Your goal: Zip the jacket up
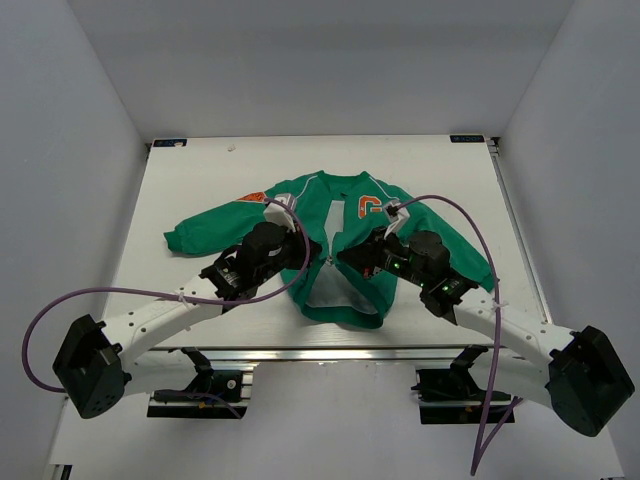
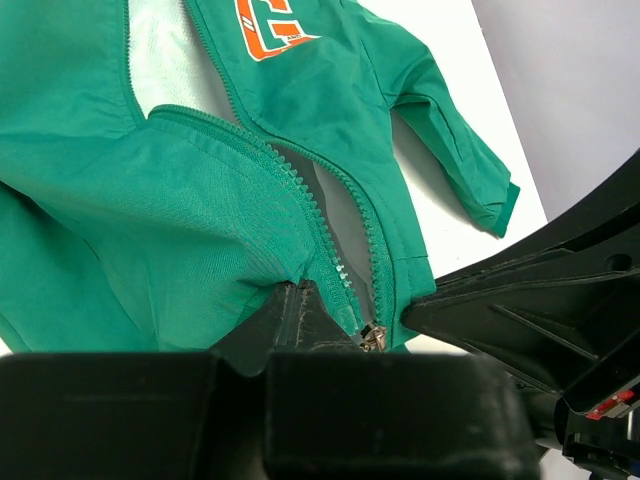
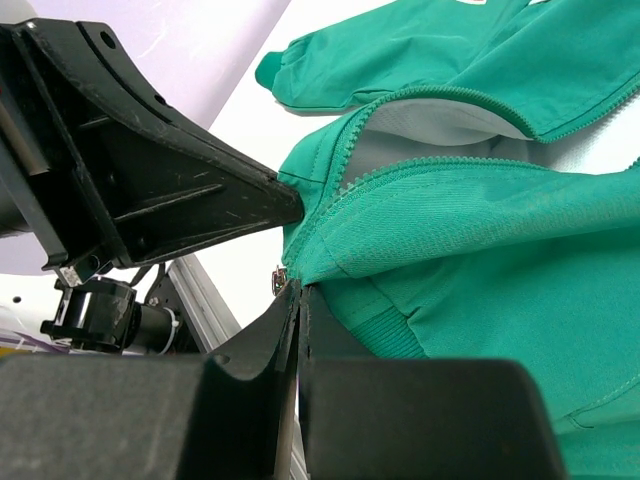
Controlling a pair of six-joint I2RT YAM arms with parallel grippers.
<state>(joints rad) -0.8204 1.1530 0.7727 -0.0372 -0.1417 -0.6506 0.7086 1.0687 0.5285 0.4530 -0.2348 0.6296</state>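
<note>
The green jacket (image 1: 300,205) lies on the white table with its collar away from me, the orange "G" (image 1: 368,207) on one chest and an orange patch (image 1: 255,197) on a sleeve. Its zip is open and pale lining (image 1: 333,290) shows. My left gripper (image 1: 311,251) is shut on the jacket's left front edge at the zip's lower end (image 2: 300,305). My right gripper (image 1: 346,258) is shut on the other front corner (image 3: 298,292). The metal slider (image 2: 375,337) sits between the two grippers at the zip's bottom; it also shows in the right wrist view (image 3: 279,279). The front corners are raised off the table.
The white table (image 1: 200,170) is walled by grey panels at the back and sides. An aluminium rail (image 1: 330,353) runs along the near edge. Purple cables (image 1: 470,225) loop over both arms. The right sleeve (image 2: 470,160) lies spread on the table.
</note>
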